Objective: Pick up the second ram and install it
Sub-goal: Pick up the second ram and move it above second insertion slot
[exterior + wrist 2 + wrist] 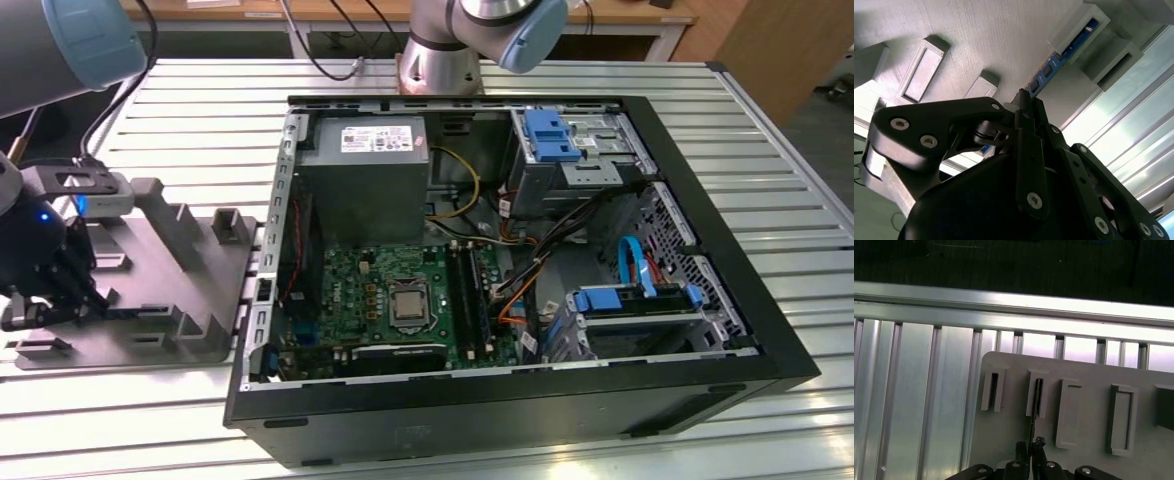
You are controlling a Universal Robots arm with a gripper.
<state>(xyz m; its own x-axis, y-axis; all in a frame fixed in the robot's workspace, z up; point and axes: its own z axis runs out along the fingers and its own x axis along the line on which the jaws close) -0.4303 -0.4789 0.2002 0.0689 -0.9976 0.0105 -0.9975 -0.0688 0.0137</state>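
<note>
The second ram [1064,55] is a thin blue-green strip standing on edge in the slotted posts of a grey holder [979,35]. In the first wrist view the ram [1037,395] shows edge-on as a dark line running from a slot in the holder [1084,385] down to the fingers. My gripper [1024,97] has its black fingers closed together on the strip's middle, as seen in both wrist views [1032,446]. In the exterior view the gripper [54,290] sits over the grey holder [174,250] at the exterior view's left, beside the open computer case [694,300].
Inside the case lie the green motherboard [387,290], its long black memory slots [467,285], a grey power-supply box [363,180], blue drive brackets [550,135] and loose cables. Everything rests on a slatted metal table [747,120]. The arm's base [441,60] stands behind the case.
</note>
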